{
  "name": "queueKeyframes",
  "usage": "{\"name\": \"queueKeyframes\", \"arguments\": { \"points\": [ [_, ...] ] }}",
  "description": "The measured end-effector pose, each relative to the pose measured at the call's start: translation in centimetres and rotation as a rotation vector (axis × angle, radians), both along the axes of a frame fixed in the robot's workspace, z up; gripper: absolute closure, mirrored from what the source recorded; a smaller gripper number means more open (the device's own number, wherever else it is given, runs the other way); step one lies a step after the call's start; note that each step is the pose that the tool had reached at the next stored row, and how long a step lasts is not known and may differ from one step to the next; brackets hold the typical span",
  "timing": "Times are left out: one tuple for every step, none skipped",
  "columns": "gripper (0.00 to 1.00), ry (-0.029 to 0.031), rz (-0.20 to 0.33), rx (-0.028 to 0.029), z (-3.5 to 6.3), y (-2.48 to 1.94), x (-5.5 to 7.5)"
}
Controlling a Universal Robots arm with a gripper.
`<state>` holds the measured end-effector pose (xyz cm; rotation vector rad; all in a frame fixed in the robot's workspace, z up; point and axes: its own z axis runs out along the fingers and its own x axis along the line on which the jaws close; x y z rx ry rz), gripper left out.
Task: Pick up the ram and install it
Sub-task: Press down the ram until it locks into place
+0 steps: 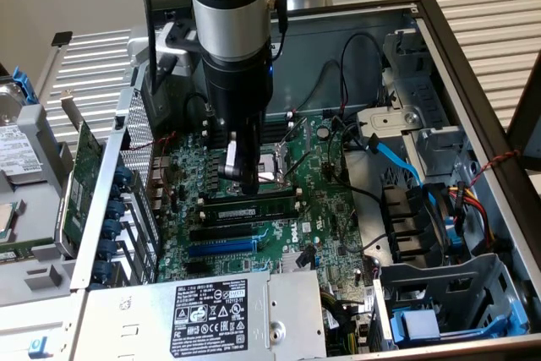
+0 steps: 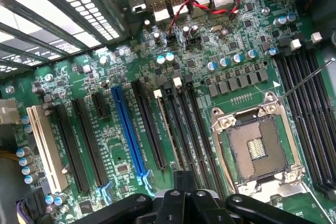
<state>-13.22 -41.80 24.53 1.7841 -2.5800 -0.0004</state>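
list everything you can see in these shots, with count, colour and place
case: one, grey metal, open, lying flat
motherboard: one, green, on the case floor
ram: one, green stick with white label, seated in a slot beside the CPU socket
CPU socket: one, silver frame, empty, between the memory slot banks
blue slot: one, blue, among the black expansion slots
white slot: one, white, at the end of the slot row
power supply: one, grey with black label, at the near edge in the exterior view
expansion card: one, green, outside the case on the exterior view's left
SATA cable: one, blue, by the drive bay
arm: one, silver and black, over the board
gripper: one, black, shut, over the socket
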Motion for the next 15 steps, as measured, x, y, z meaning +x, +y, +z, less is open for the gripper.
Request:
{"name": "queueKeyframes", "arguments": {
  "points": [
    [0.9,0.0,-0.013,-0.0001,0.0,0.0,0.0],
    [0.9,-0.0001,-0.026,-0.0001,0.0,0.0,0.0],
    [0.9,-0.0002,-0.039,0.0,0.0,0.01,0.0],
    [0.9,-0.0001,-0.052,0.0,0.0,0.01,0.0],
    [0.9,-0.0002,-0.066,0.0001,0.0,0.01,0.0],
    [0.9,-0.0002,-0.079,0.0001,0.0,0.01,0.0],
    [0.9,-0.0001,-0.093,0.0,0.01,0.01,0.0],
    [0.9,-0.0001,-0.107,0.0001,0.01,0.01,0.0],
    [0.9,-0.0001,-0.12,0.0001,0.02,0.01,0.0],
    [0.9,-0.0001,-0.133,0.0001,0.02,0.01,0.0],
    [0.9,-0.0001,-0.147,0.0001,0.02,0.01,0.0],
    [0.9,-0.0001,-0.16,0.0,0.03,0.0,0.0],
    [0.9,-0.0001,-0.173,0.0,0.03,0.01,0.0],
    [0.9,-0.0001,-0.187,0.0,0.04,0.0,0.0],
    [0.9,-0.0001,-0.201,0.0001,0.04,0.01,0.0]
  ]
}}
